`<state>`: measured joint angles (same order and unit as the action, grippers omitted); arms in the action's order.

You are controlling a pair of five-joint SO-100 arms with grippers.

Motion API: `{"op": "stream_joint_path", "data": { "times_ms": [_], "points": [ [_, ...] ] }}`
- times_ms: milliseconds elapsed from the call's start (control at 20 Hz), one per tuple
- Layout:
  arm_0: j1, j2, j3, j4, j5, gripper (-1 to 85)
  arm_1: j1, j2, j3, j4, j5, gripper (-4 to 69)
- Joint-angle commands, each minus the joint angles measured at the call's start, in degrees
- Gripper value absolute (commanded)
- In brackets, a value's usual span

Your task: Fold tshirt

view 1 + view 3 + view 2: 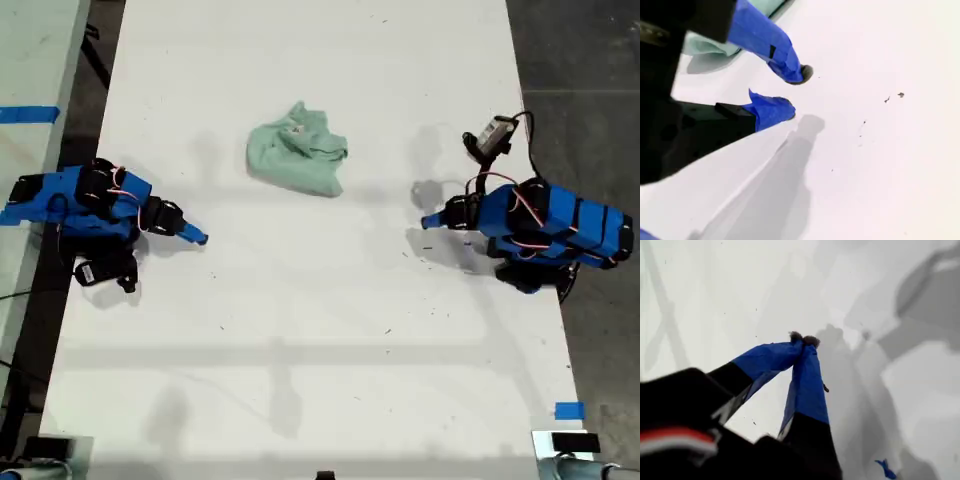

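The tshirt (pixel 297 155) is a small pale mint-green bundle, crumpled on the white table (pixel 320 340) toward the far middle of the exterior view. My first gripper (pixel 426 222) is on the arm at the exterior view's right. It points toward the table's middle and stands apart from the shirt. Its blue fingertips meet, shut on nothing (pixel 803 339). My second gripper (pixel 200 238) is on the arm at the exterior view's left, also well short of the shirt. A small gap shows between its blue tips (pixel 794 93), which hold nothing. An edge of the tshirt (pixel 715 48) shows behind its fingers.
A small grey device with a cable (pixel 492 133) lies by the first arm. A blue tape mark (pixel 568 410) sits near the table's corner at the exterior view's lower right. A second surface with blue tape (pixel 28 113) borders the exterior view's left. Dark floor runs along the exterior view's right.
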<state>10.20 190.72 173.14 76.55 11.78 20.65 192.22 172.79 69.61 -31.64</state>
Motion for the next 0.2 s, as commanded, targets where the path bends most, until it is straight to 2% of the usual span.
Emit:
{"op": "stream_joint_path", "data": {
  "times_ms": [0,150],
  "points": [
    [1.4,0.0,-0.2,4.0,-0.4,6.3,0.3,0.4,-0.5,0.4,-1.0,-0.7],
    [1.4,0.0,-0.2,4.0,-0.4,6.3,0.3,0.4,-0.5,0.4,-1.0,-0.7]
  ]
}}
